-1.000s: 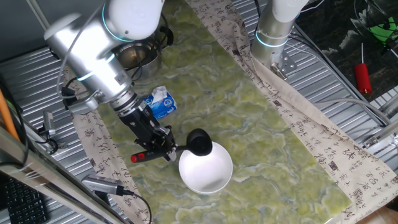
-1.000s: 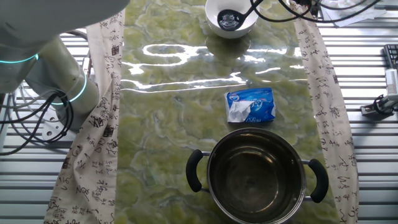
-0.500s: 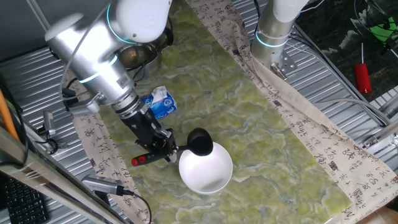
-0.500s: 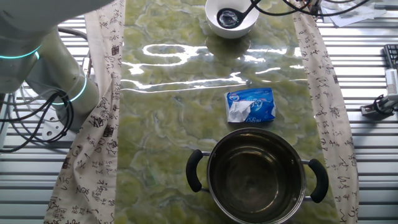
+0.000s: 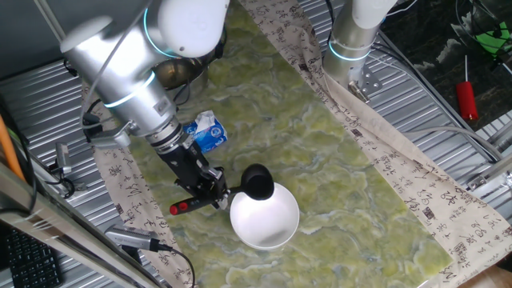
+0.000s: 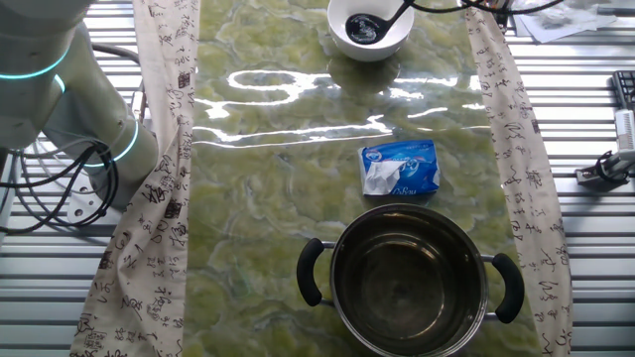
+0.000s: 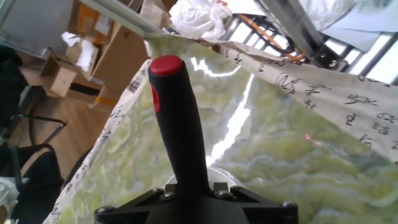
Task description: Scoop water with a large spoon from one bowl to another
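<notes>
My gripper (image 5: 212,190) is shut on the black ladle's handle (image 5: 226,194); the red tip (image 5: 178,208) sticks out behind it. The ladle's round scoop (image 5: 256,182) sits over the far rim of the white bowl (image 5: 265,220). In the other fixed view the scoop (image 6: 361,27) is held above the white bowl (image 6: 370,45) at the top. The steel pot (image 6: 411,283) with two black handles stands at the bottom there; in the first fixed view it (image 5: 178,74) is half hidden behind my arm. In the hand view the handle (image 7: 180,130) rises from the jaws to its red tip (image 7: 166,65).
A blue and white tissue pack (image 5: 206,132) lies between pot and bowl, also in the other fixed view (image 6: 400,168). A second robot base (image 5: 352,48) stands at the table's far side. A red-handled screwdriver (image 5: 466,98) lies off the mat at right.
My arm has shifted slightly; the ladle stays at the white bowl with the scoop still over it.
</notes>
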